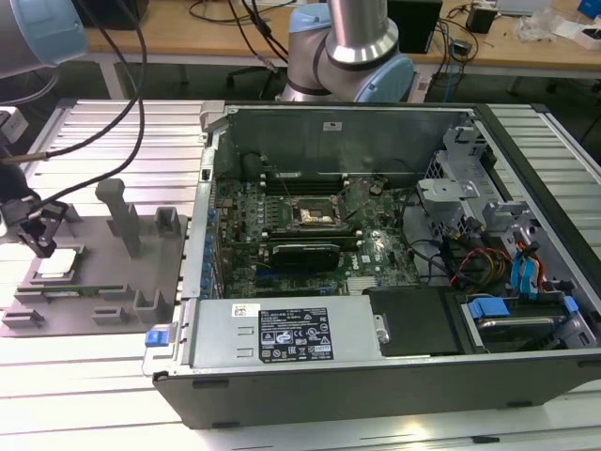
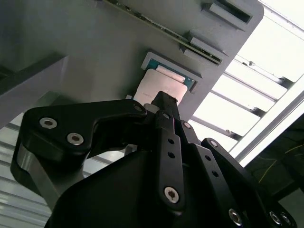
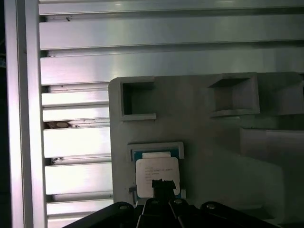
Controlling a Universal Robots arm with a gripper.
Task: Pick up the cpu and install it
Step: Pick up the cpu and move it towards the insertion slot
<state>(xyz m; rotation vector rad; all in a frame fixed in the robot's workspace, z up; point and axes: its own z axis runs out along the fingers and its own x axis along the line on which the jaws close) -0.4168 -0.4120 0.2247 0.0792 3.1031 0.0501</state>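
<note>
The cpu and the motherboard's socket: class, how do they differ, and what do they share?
The cpu has a pale silver top; the socket is dark with a metal frame. The cpu lies in a grey holder outside the computer case; the socket sits on the motherboard inside it. The gripper is close by the cpu, far from the socket. Both are square and lie flat.
</note>
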